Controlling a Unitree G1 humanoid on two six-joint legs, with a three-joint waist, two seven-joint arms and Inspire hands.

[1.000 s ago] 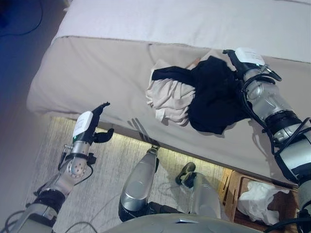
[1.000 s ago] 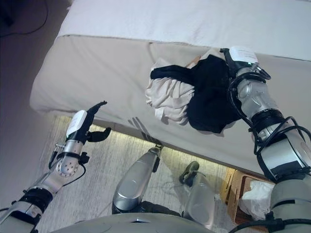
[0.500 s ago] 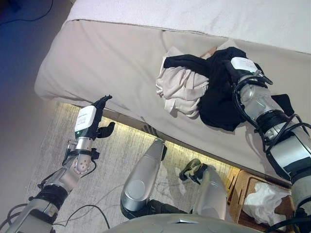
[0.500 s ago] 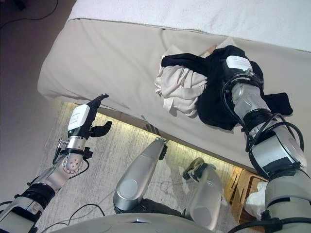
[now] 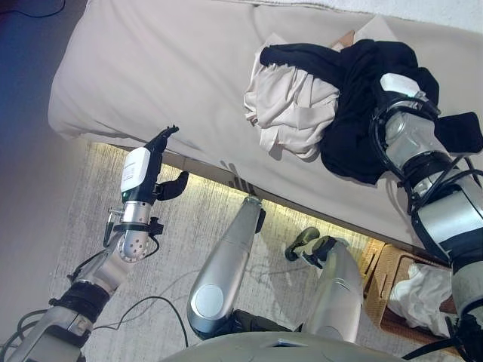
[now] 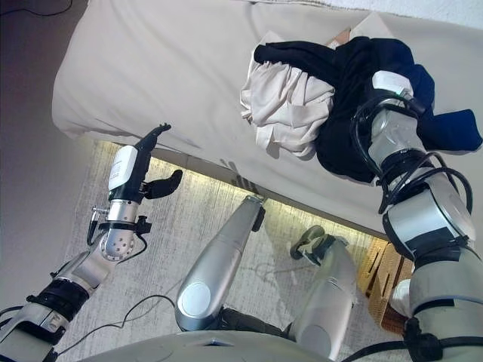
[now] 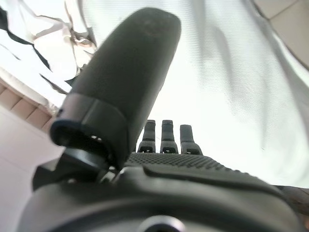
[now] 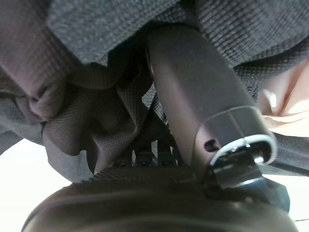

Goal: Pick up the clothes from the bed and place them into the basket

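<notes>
— Right hand (image 6: 386, 84)?
— Buried in the black garment (image 5: 355, 113) on the bed (image 5: 166, 83). Up close its thumb presses into dark knit folds; the fingers are hidden under cloth, so a grasp cannot be confirmed.

— Left hand (image 5: 145, 175)?
— Off the bed's near edge, above the rug (image 5: 181, 249). Fingers straight, thumb out, holding nothing.

— Clothes?
— One pile on the bed: black garment lying over and beside a pale crumpled garment (image 5: 290, 105). A dark blue piece (image 6: 453, 128) trails out just past the right wrist.

— Basket?
— Wicker basket (image 5: 385, 271) on the floor at the lower right, white cloth (image 5: 423, 290) inside, cut off by the frame and the arm.
</notes>
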